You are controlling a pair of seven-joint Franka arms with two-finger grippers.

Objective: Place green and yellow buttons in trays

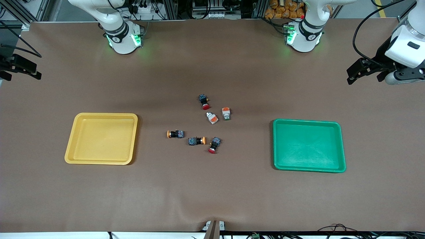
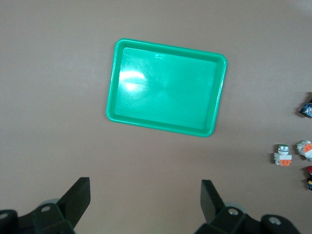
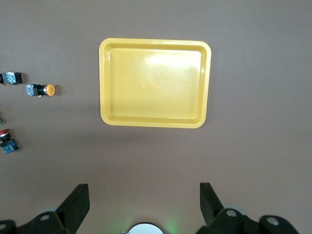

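buttons mid-table, both trays bare

the green tray (image 1: 309, 145) and yellow tray (image 1: 101, 138) lie nearest the camera (both bare). the green and yellow buttons (image 1: 212, 118) cluster mid-worktop between them, yellow-capped ones lying sideways. left gripper (image 1: 360, 71) and right gripper (image 3: 141, 207) hover, fingers apart, at the worktop's two ends.

right hand (image 1: 5, 75) cut by frame edge

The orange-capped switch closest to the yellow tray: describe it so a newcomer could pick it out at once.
Start at the yellow tray toward the right arm's end of the table, then look to the cluster of small switches between it and the green tray. The switch at the cluster's edge nearest the yellow tray is the one. It lies on its side, dark-bodied, its orange cap pointing at that tray, unlike its twin, whose cap points away.
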